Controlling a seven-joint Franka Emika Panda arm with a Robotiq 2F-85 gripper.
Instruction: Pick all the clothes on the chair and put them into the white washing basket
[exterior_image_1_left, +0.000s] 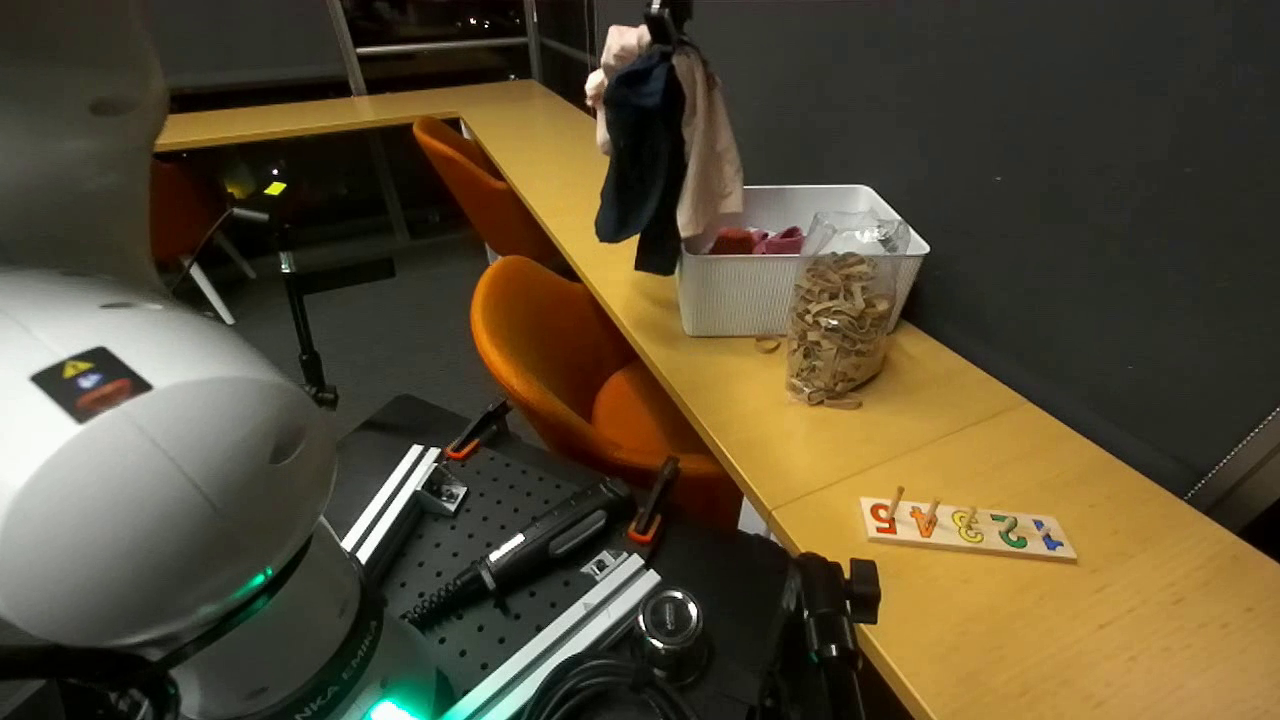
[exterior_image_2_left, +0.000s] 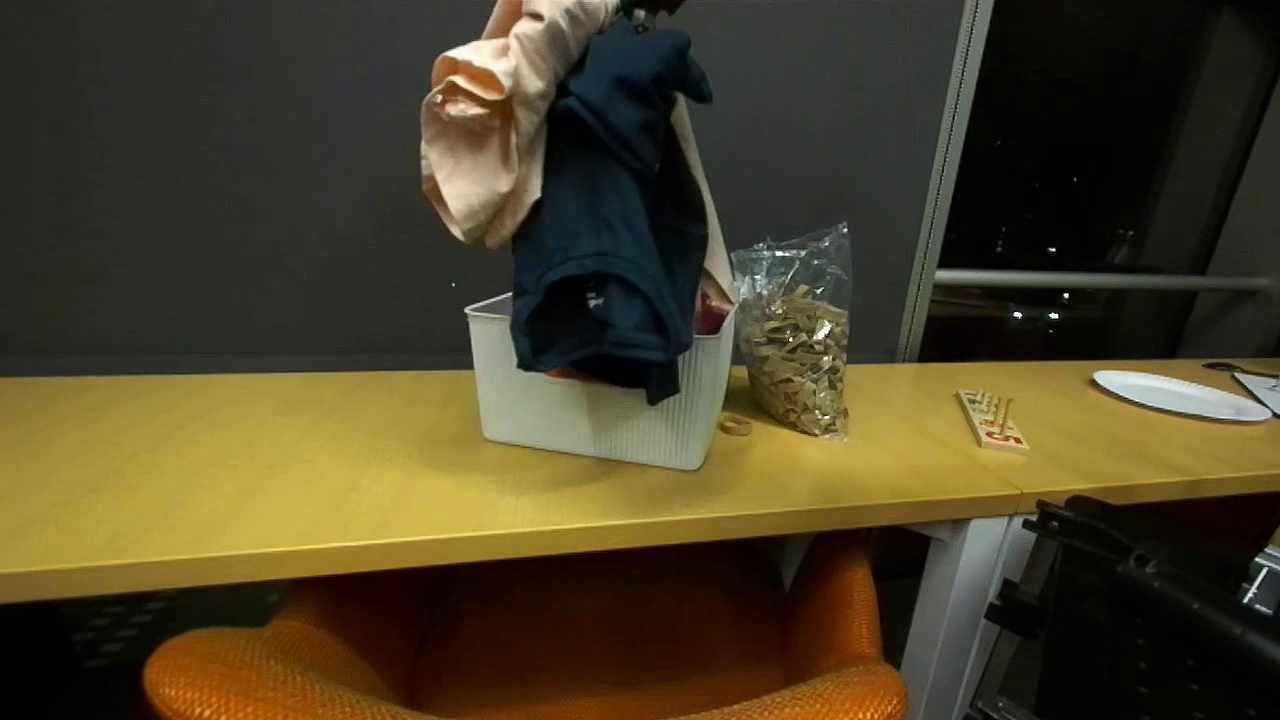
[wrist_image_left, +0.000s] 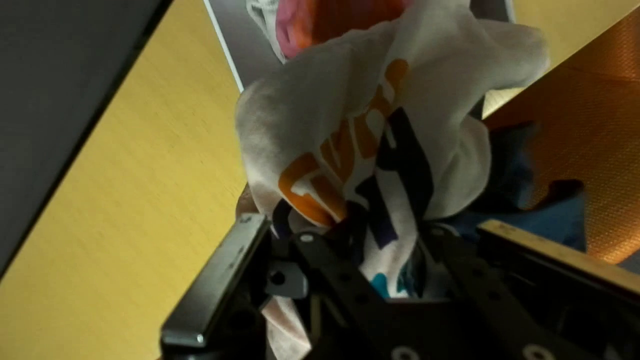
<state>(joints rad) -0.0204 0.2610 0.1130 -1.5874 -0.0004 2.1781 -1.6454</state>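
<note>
My gripper (exterior_image_1_left: 665, 22) is shut on a pale pink garment (exterior_image_1_left: 710, 150) and a navy garment (exterior_image_1_left: 645, 150), which hang together from it. They also show in an exterior view, pink (exterior_image_2_left: 490, 140) and navy (exterior_image_2_left: 610, 210). In the wrist view, the pink garment (wrist_image_left: 320, 110) has orange and dark lettering and runs between the fingers (wrist_image_left: 362, 240). The white basket (exterior_image_1_left: 735, 300) stands on the table. The clothes hang at its near side, the navy one partly in front of its wall (exterior_image_2_left: 580, 430). Red and pink clothes (exterior_image_1_left: 760, 242) lie inside. The orange chair (exterior_image_2_left: 520, 640) stands below the table edge.
A clear bag of brown strips (exterior_image_1_left: 840, 325) stands against the basket's side. A number peg board (exterior_image_1_left: 968, 528) lies further along the table (exterior_image_1_left: 1130, 600). A white plate (exterior_image_2_left: 1180, 394) lies beyond it. A dark wall (exterior_image_1_left: 1000, 150) rises behind the basket.
</note>
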